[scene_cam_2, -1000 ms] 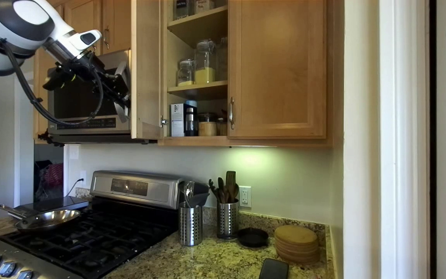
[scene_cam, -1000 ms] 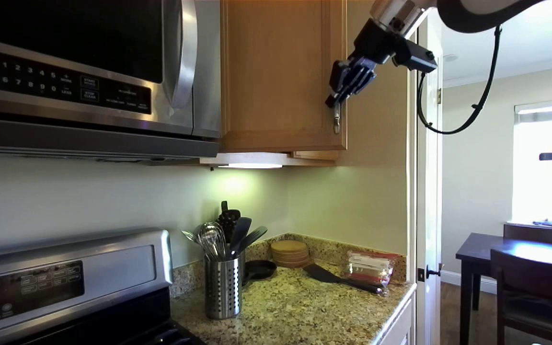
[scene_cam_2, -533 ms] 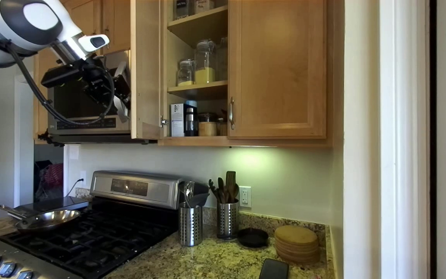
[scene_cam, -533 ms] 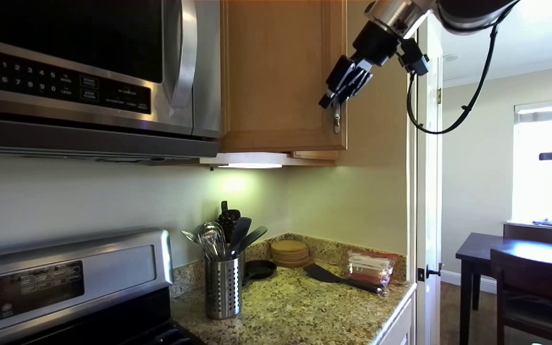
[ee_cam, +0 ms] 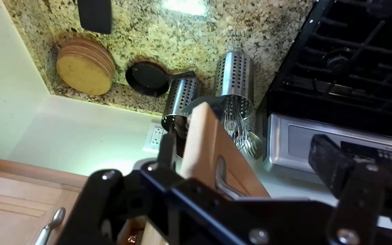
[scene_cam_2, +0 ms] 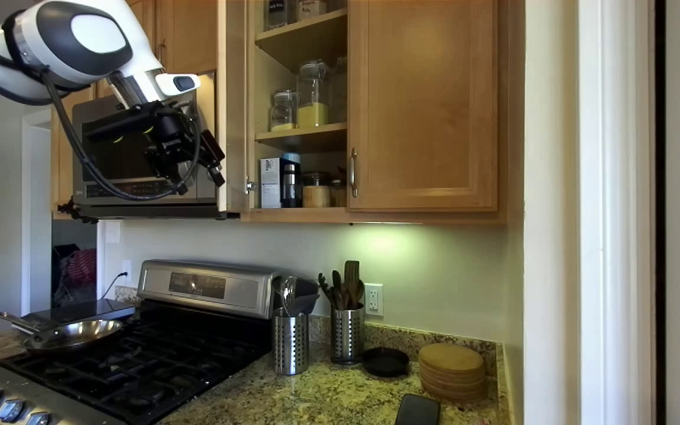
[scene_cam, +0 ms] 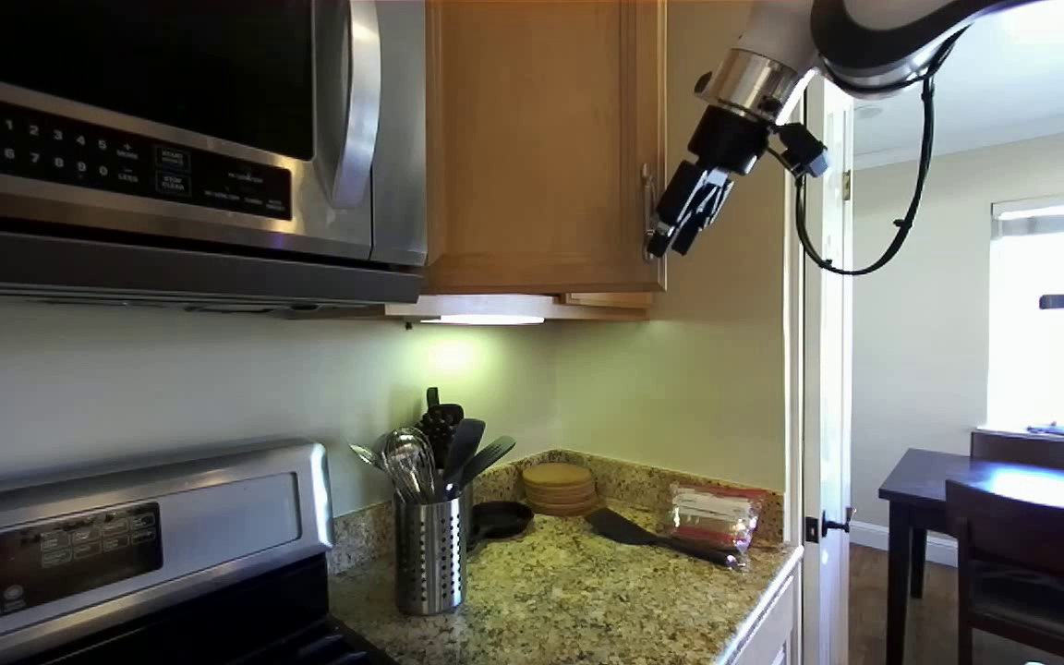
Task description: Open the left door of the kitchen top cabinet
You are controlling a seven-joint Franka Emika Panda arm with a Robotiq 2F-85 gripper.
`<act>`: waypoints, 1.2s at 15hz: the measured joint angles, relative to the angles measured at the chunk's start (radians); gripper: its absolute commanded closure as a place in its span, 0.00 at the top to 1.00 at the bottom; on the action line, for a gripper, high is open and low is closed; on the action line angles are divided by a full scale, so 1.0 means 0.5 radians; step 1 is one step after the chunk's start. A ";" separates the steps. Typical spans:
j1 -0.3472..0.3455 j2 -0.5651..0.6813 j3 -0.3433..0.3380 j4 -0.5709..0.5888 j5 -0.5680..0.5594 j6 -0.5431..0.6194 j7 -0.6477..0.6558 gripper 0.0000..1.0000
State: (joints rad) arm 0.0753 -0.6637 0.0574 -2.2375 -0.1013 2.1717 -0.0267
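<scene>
Kitchen top cabinet (scene_cam_2: 375,216), left door (scene_cam_2: 235,118) standing open, glass jars (scene_cam_2: 313,99) on shelf (scene_cam_2: 300,140), end effector (scene_cam_2: 200,183) near the door's edge

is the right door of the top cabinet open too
No, in an exterior view the right door lies closed against the kitchen top cabinet, while only the left door stands swung out.
</scene>
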 measured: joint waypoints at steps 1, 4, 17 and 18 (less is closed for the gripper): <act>-0.006 0.000 -0.011 0.000 -0.006 -0.025 -0.006 1.00; -0.066 0.000 -0.033 0.001 -0.041 -0.077 -0.014 1.00; -0.279 0.196 -0.127 -0.013 -0.312 -0.396 -0.036 1.00; -0.280 0.209 -0.135 -0.023 -0.312 -0.409 -0.037 1.00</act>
State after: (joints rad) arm -0.0649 -0.5592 -0.0101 -2.2490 -0.2574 1.9672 -0.0450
